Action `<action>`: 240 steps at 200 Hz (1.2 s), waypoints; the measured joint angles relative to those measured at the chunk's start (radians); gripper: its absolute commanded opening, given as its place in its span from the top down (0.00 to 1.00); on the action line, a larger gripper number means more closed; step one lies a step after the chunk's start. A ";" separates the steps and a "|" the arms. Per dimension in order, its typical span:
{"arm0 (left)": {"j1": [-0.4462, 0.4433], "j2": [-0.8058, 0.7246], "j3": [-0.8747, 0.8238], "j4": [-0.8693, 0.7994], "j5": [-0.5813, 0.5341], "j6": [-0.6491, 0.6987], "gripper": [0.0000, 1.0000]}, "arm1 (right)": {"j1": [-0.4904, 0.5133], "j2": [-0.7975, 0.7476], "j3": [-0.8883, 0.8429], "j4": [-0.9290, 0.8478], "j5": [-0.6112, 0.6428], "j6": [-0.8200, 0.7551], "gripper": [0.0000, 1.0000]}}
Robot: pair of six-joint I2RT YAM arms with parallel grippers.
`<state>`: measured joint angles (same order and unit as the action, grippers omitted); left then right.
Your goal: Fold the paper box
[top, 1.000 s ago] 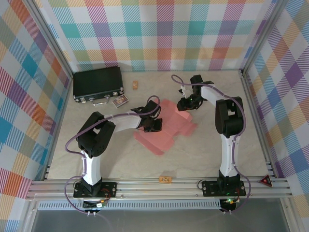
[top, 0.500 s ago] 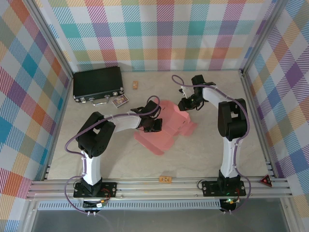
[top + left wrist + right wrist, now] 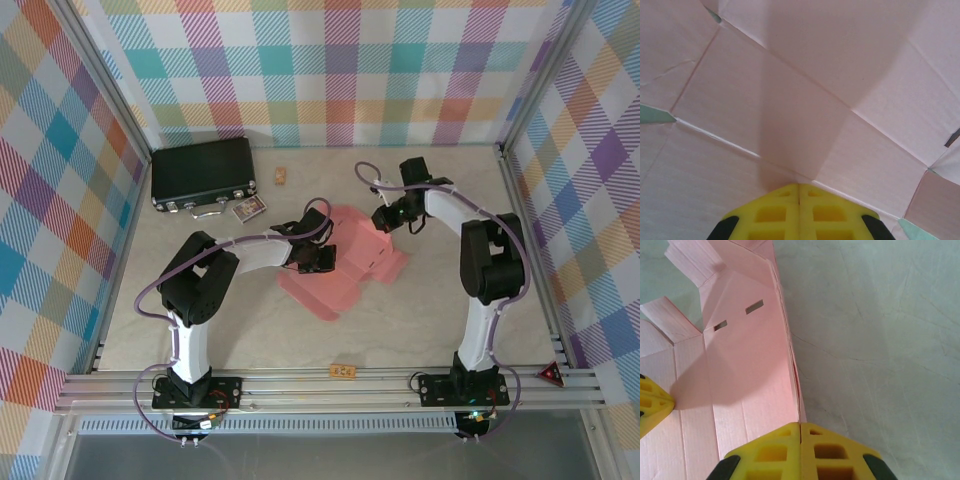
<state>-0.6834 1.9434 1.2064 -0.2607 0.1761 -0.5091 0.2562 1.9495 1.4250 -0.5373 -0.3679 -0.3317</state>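
The paper box (image 3: 352,262) lies mostly flat in the middle of the table (image 3: 420,310), a salmon-pink cut-out with creases and flaps. The left gripper (image 3: 322,262) sits on its left half, yellow fingertips (image 3: 785,212) pressed together with nothing between them, touching a crease. The right gripper (image 3: 386,222) is at the upper-right flap, closed too, with the card's edge running straight into the seam (looks pinched). A black case (image 3: 203,175) sits upper left.
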 measured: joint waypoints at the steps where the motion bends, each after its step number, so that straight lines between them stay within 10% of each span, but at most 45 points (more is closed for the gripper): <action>1: 0.000 0.000 0.000 0.000 0.000 0.000 1.00 | 0.000 -0.002 -0.001 0.001 0.000 0.000 1.00; 61: 0.000 0.000 0.003 0.001 0.014 0.000 1.00 | 0.080 -0.101 -0.090 0.108 0.166 -0.108 1.00; 139: 0.012 -0.172 -0.139 0.021 -0.074 -0.019 0.72 | 0.126 -0.190 -0.167 0.269 0.320 -0.232 1.00; 196: 0.034 -0.178 -0.238 0.066 -0.073 -0.039 0.99 | 0.171 -0.212 -0.226 0.340 0.370 -0.279 1.00; 240: 0.034 -0.171 -0.249 0.121 -0.050 -0.075 1.00 | 0.217 -0.244 -0.287 0.419 0.414 -0.327 1.00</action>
<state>-0.6491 1.7721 0.9577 -0.1402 0.1265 -0.5842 0.4736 1.7054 1.1381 -0.1184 0.0463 -0.6582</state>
